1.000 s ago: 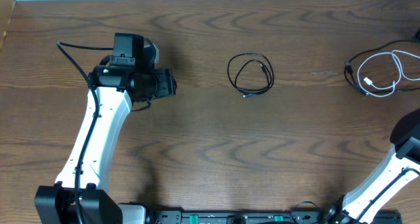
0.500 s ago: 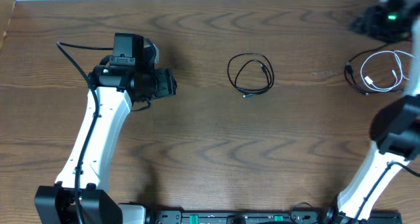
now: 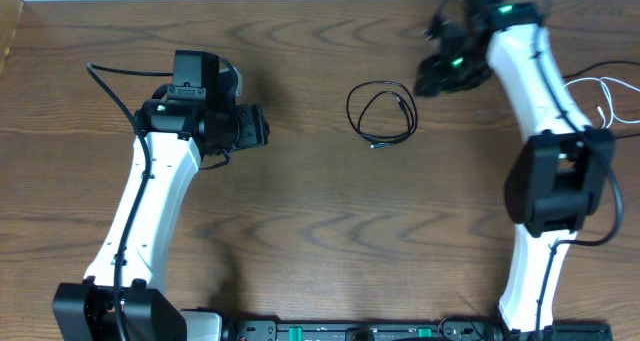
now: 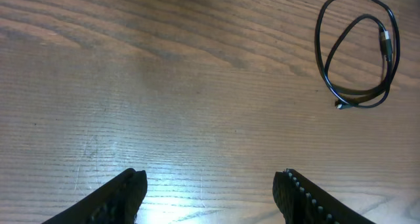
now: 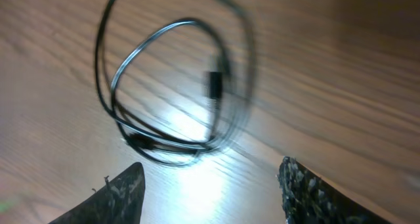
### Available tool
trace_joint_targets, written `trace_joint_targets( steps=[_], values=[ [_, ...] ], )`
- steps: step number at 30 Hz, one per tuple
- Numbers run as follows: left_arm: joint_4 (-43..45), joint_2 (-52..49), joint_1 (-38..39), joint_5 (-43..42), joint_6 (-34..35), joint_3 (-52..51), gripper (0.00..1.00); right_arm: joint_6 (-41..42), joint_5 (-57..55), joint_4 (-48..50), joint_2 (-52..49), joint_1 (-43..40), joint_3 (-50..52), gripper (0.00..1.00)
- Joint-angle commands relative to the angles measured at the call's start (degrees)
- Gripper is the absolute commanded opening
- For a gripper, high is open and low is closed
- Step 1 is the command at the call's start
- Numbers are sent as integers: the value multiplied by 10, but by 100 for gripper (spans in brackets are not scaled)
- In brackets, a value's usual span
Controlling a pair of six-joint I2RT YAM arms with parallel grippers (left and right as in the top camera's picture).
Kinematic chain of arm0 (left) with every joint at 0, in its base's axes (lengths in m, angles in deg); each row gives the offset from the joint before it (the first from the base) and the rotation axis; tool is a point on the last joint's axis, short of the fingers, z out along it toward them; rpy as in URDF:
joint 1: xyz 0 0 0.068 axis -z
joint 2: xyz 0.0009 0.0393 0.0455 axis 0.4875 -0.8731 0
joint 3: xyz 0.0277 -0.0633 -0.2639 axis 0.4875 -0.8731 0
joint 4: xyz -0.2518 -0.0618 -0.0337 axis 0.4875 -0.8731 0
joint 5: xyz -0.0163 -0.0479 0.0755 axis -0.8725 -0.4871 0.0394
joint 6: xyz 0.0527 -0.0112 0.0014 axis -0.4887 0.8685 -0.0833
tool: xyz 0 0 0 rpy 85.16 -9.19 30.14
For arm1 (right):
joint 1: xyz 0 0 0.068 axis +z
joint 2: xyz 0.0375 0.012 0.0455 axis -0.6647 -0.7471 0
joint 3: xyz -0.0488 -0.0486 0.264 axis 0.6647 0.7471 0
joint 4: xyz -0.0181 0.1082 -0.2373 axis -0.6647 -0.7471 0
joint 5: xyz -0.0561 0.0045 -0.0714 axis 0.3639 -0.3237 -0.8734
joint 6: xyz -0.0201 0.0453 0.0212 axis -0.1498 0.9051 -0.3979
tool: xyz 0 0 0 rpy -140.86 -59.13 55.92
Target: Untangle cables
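Note:
A thin black cable (image 3: 381,113) lies coiled in a loop at the table's middle; it also shows in the left wrist view (image 4: 357,50) and, blurred, in the right wrist view (image 5: 174,86). A white cable (image 3: 612,99) tangled with another black cable lies at the far right edge, partly hidden behind my right arm. My right gripper (image 3: 428,81) hovers just right of the coiled cable, open and empty (image 5: 210,191). My left gripper (image 3: 262,126) is at the left, well apart from the coil, open and empty (image 4: 210,188).
The wooden table (image 3: 320,221) carries only the cables. My right arm (image 3: 545,111) stretches across the right side over the white cable. A pale wall strip runs along the far edge.
My right arm swung in from the lower right edge, up past the far right corner, then left to beside the coiled black cable. The left arm has not moved.

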Motion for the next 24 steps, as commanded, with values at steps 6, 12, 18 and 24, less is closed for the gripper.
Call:
trace_joint_targets(
  steps=[6,12,18,24],
  values=[
    [-2,-1,-2,4,7,-4,67,-12,-33,168,3,113,127,52],
    [-2,-1,-2,4,7,-4,67,-12,-82,294,3,168,184,51],
    [-2,-1,-2,4,7,-4,67,-12,-115,342,3,199,205,51],
    [-2,-1,-2,4,7,-4,67,-3,-145,375,2,211,225,48]
  ],
)
